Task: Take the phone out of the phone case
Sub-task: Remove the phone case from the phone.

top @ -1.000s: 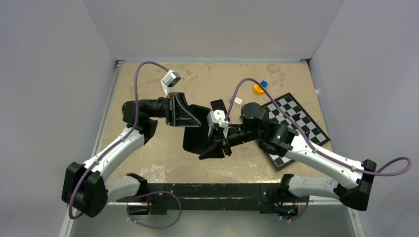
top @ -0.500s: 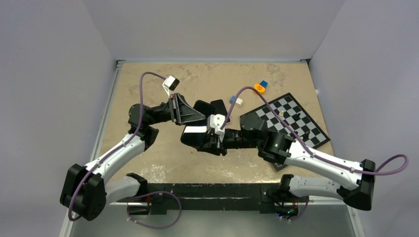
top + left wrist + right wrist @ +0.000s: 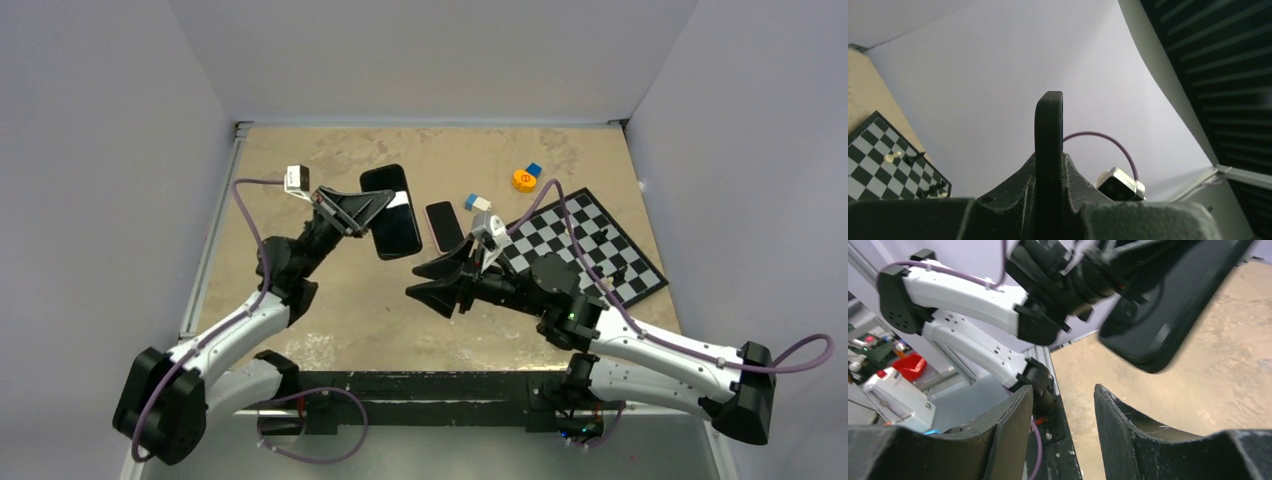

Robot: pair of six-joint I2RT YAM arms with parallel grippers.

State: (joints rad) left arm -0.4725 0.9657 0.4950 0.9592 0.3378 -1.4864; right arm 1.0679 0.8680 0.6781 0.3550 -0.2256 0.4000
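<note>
Grippers had split apart since a second ago. Right gripper [image 3: 420, 282] had let go, jaws spread and empty. Phone [image 3: 443, 226] lay flat on the table [image 3: 330, 300] just beyond it. Left gripper [image 3: 375, 203] pinched the case [image 3: 395, 228], swung up and away. Extraction looked unfinished; case contents unclear.

The phone case [image 3: 392, 212] sits mid-frame in the left gripper [image 3: 372, 206]. A phone [image 3: 444, 226] lies just right of it on the table [image 3: 450, 150]. The chessboard [image 3: 600, 245] lies farther right.
</note>
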